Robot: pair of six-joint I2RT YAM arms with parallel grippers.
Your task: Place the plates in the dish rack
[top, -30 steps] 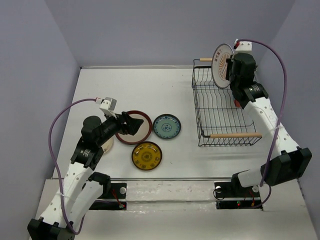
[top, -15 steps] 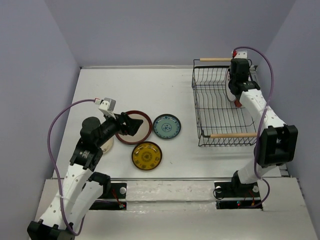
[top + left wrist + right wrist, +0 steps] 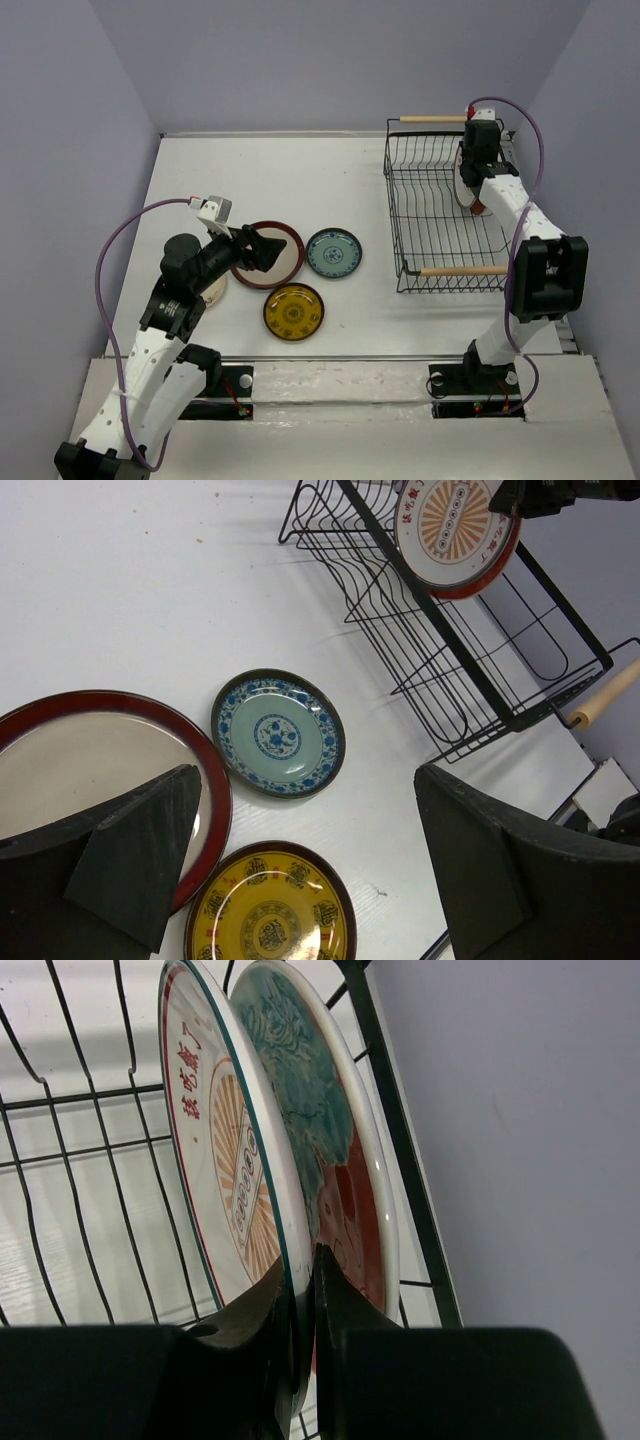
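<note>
My right gripper (image 3: 303, 1260) is shut on the rim of the white plate with the orange centre (image 3: 225, 1140), which stands on edge in the dish rack (image 3: 440, 215). The teal-and-red plate (image 3: 330, 1130) stands right behind it, almost touching. In the top view the right gripper (image 3: 472, 178) hides most of both plates. My left gripper (image 3: 305, 780) hangs open above the table with nothing between its fingers. Below it lie the large dark-red-rimmed plate (image 3: 90, 770), the small teal-blue plate (image 3: 278, 734) and the amber-yellow plate (image 3: 268, 910).
A plain cream plate (image 3: 215, 290) shows partly under my left arm. The rack's two wooden handles (image 3: 470, 270) sit at its near and far ends. Grey walls close in the table, the right one close behind the rack.
The right arm has brought the white plate down from above the rack's far end into the rack, beside the teal-and-red plate. The left arm has not moved.
</note>
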